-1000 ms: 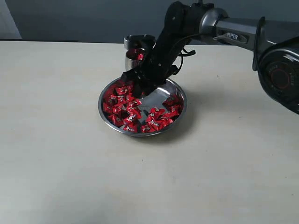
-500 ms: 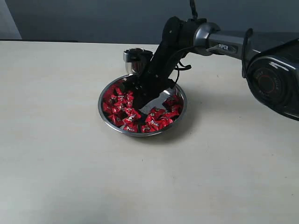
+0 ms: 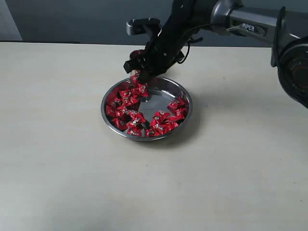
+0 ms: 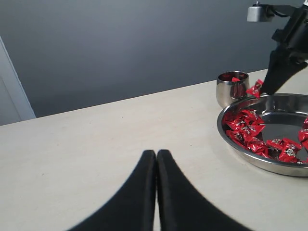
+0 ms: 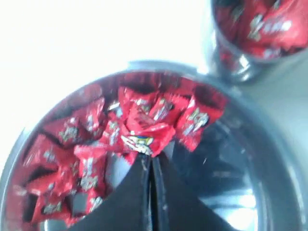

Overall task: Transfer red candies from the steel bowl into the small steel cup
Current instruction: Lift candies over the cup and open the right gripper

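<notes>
Nearest in the left wrist view, the black left gripper (image 4: 156,192) has its two tapered fingers pressed flat together with nothing between them. It is poised over a bare stretch of the pale beige tabletop (image 3: 72,168), well apart from the dishes. Farther in sits the wide, shallow, shiny stainless-steel bowl (image 3: 161,98) with a rolled rim. The small red candies in crinkled wrappers (image 3: 126,103) lie heaped along its left side and front, leaving a bare patch of steel in the middle and toward the back. Above the bowl's far left rim hangs the black right gripper (image 3: 137,72), its fingertips closed tight on one red candy (image 5: 144,137) that dangles clear of the heap below. The dark right arm (image 3: 178,29), with a silver camera block (image 3: 143,24) at its wrist, slants down from the upper right and covers most of what lies behind it in the exterior view. Just beyond the bowl stands the small rounded stainless-steel cup (image 4: 232,89), upright, with several red wrappers inside; whether it touches the bowl's rim cannot be told. Behind the table runs a plain grey wall (image 4: 120,43), with a white panel (image 4: 9,91) at one side.
</notes>
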Available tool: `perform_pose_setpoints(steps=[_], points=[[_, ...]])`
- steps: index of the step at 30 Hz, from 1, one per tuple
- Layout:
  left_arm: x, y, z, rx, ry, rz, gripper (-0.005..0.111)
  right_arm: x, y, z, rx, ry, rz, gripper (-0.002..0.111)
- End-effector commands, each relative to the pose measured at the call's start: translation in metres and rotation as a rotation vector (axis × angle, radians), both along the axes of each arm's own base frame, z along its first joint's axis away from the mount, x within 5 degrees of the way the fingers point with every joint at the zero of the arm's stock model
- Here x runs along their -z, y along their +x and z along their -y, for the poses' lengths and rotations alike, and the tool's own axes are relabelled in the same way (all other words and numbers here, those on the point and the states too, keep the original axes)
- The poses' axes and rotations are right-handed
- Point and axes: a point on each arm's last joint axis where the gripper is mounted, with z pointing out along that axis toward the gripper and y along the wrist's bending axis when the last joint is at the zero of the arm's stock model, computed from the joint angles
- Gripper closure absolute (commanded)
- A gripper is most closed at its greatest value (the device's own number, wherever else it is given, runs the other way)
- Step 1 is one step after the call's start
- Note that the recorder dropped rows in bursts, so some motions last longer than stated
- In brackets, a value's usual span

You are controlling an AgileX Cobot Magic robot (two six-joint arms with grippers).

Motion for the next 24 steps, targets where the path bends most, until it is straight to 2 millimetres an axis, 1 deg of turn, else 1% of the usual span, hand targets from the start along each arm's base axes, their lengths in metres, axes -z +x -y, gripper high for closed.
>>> perform_pose_setpoints(steps=[1, 5, 9, 21, 24], points=[[0.001, 0.000, 0.000, -0.001, -0.002, 0.005, 0.105, -0.016, 0.017, 0.000, 0.058, 0.043, 0.204, 0.109], [0.001, 0.000, 0.000, -0.001, -0.002, 0.005, 0.105, -0.017, 0.031, -0.001, 0.115, 0.086, 0.350, 0.109], [0.001, 0.000, 0.000, -0.001, -0.002, 0.005, 0.105, -0.011, 0.039, -0.001, 0.144, 0.102, 0.414, 0.109], [0.001, 0.000, 0.000, 0.000, -0.002, 0.006, 0.105, 0.019, 0.047, -0.003, 0.183, 0.096, 0.426, 0.109], [0.001, 0.000, 0.000, 0.000, -0.002, 0.006, 0.105, 0.019, 0.050, 0.003, 0.194, 0.094, 0.428, 0.109]])
